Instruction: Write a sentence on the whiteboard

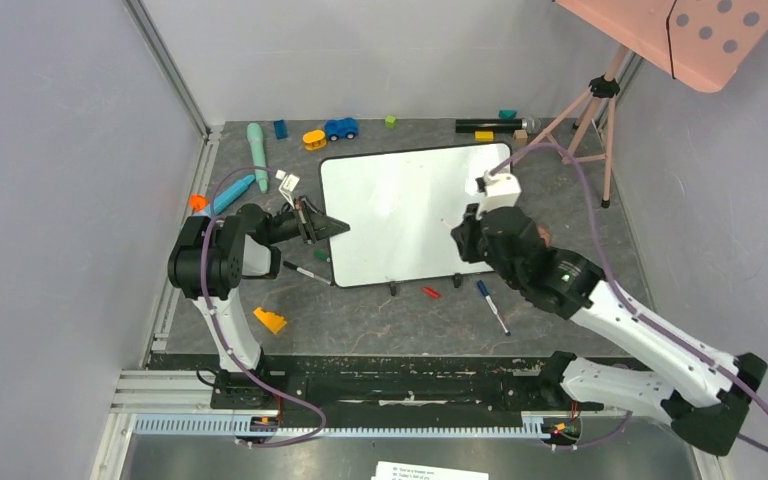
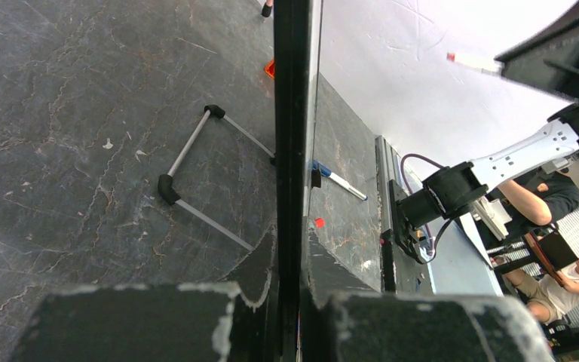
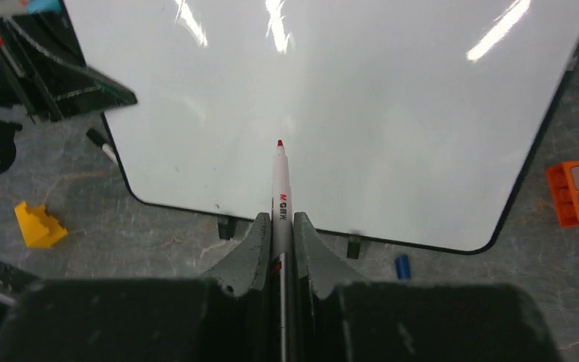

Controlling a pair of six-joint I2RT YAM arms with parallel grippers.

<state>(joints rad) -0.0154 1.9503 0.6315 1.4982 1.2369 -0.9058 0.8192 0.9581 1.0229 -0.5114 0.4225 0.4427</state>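
I see the whiteboard glossy, streaked with reflections. The bench looks matt, veined like stone; the marker, smooth plastic.

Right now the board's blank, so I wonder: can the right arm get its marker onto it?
Probably yes: the right hand aims its marker at bare whiteboard, nothing between; the left hand only pinches an edge.

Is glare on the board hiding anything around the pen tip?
Right wrist: light streaks on the whiteboard only at frame top; marker tip sharp, clear of them. Top external: far right corner glares white. Left wrist: board edge-on, face unreadable.
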